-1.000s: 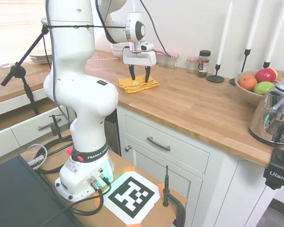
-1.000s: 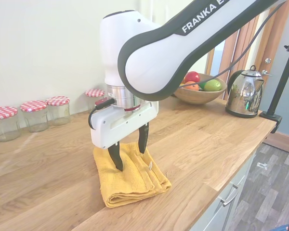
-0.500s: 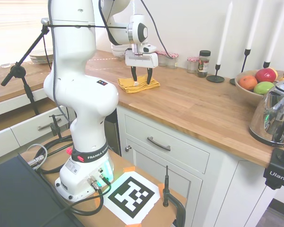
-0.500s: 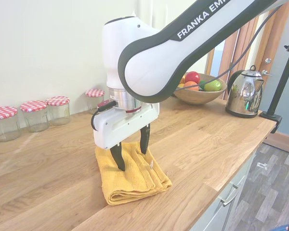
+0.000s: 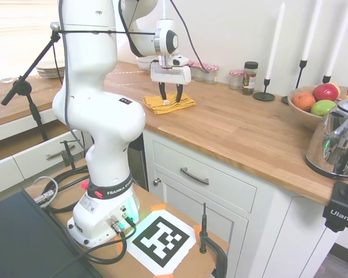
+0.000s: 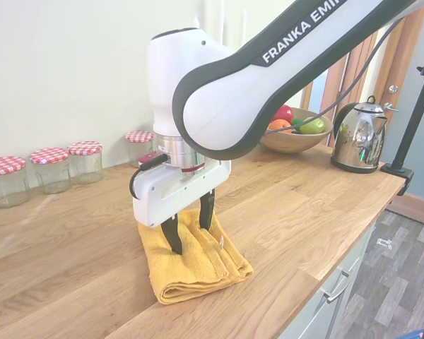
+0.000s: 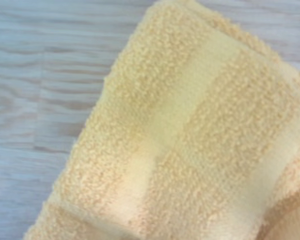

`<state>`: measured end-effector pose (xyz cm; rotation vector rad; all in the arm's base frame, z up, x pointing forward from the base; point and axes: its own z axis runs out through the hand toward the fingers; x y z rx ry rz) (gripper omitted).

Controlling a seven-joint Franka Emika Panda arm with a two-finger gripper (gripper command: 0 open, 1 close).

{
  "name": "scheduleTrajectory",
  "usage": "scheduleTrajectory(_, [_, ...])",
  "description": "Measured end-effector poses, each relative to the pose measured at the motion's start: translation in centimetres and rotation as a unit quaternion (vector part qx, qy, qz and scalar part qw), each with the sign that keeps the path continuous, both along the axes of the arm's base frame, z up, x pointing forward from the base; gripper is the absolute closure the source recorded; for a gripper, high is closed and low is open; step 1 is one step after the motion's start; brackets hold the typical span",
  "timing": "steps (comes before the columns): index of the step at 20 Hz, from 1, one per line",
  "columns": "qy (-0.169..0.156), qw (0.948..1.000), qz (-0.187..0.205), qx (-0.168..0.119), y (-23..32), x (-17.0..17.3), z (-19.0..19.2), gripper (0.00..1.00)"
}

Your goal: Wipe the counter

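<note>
Wrist view blurs the yellow cloth (image 7: 190, 130) on the counter (image 6: 325, 205); the gripper (image 6: 189, 229) stands with fingers apart, tips on the cloth. A white wall stands behind the jars (image 6: 53, 169).

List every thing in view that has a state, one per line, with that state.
gripper: open, fingers down on the yellow cloth, one on each side of a fold.
yellow cloth: folded, lying flat on the counter near its front edge.
glass jars: upright, red-checked lids on.
spice jar: upright, capped.
candles: upright in holders, unlit.
fruit bowl: filled with fruit.
kettle: upright, lid on.
cabinet drawer: shut.
</note>
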<state>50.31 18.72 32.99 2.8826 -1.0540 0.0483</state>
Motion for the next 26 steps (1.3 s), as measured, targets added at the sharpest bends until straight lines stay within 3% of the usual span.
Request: scheduleTrajectory(26, [0.005,0.9999,0.002,0.013,-4.7,1.6,0.2,1.0])
